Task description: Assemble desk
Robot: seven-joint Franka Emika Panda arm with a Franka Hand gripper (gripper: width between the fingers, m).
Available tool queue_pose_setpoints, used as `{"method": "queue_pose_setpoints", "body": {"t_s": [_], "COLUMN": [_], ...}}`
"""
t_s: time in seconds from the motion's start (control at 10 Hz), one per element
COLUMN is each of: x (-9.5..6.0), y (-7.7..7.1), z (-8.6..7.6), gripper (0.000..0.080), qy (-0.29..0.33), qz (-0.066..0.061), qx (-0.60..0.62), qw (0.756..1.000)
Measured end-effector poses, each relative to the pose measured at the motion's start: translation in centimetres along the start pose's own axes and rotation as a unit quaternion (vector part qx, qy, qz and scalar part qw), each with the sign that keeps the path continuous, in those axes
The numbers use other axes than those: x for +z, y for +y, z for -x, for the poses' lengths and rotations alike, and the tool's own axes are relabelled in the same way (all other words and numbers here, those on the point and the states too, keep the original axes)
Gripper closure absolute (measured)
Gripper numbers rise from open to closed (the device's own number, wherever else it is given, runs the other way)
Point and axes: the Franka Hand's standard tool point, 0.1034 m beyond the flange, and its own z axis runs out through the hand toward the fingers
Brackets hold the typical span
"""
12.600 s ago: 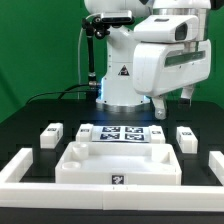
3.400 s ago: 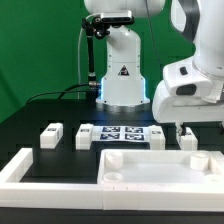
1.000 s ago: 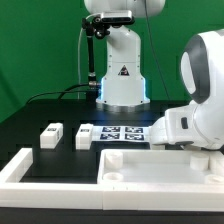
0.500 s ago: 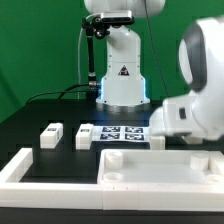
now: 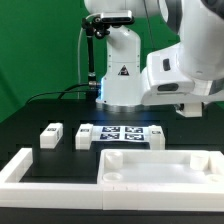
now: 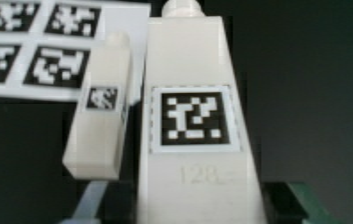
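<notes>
In the wrist view my gripper is shut on a white leg block with a black-and-white tag, which fills the gap between the fingers. A second leg block lies on the table beside it, next to the marker board. In the exterior view the gripper hangs raised at the right, above the far right end of the wide tabletop slab. The held block is hard to make out there. Two more leg blocks lie at the left.
The marker board lies behind the slab in front of the robot base. A long white border rail runs along the exterior view's left and front. A black cable trails at the far left.
The arm has risen from low over the table behind the slab's right end. The leg block that lay there has come up with the gripper.
</notes>
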Motion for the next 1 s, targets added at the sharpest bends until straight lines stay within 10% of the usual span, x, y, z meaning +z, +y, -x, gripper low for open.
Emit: {"method": "queue_pose_setpoints", "body": {"t_s": [0.3, 0.6, 1.0], "x": [0.4, -6.5, -7.6], "y": [-1.2, -1.2, -2.1], "z": [-1.4, -2.0, -2.2], "gripper": [0.0511, 0.0511, 0.0511], "qy": [0.1, 0.24, 0.383], "qz": [0.017, 0.04, 0.035], "qx": [-0.008, -0.071, -0.082], "qw": [0.995, 0.967, 0.919]}}
